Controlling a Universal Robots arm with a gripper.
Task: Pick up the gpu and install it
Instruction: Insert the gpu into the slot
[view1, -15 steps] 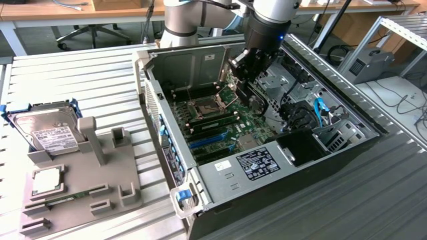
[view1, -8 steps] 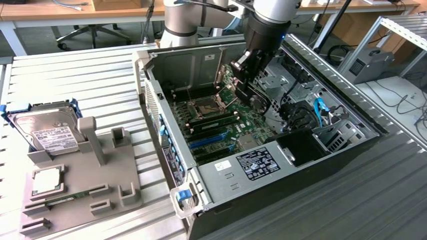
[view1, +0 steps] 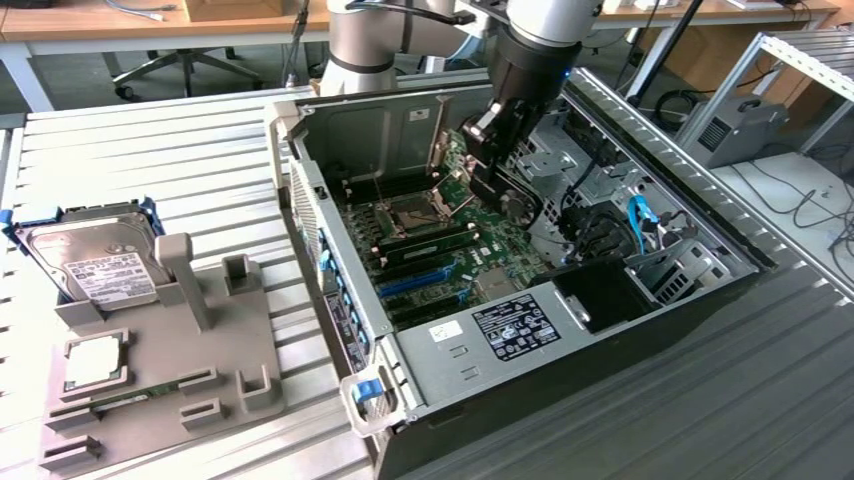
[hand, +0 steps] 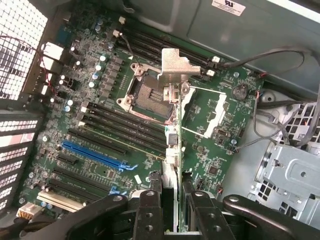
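Wrist view shows my end effector (hand: 170, 200) pinching the gpu (hand: 171, 145) by its thin edge above the motherboard (hand: 100, 135). It looks light, stiff and easy to break.

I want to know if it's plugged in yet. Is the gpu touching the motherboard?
Apart. The wrist view shows the gpu, edge-on and clamped by the gripper, hanging above the motherboard, with slots visible beneath it.

The exterior view looks down from high and well back at the open computer case (view1: 534, 270). The wrist view looks straight down, close. Both share the motherboard (hand: 125, 125).
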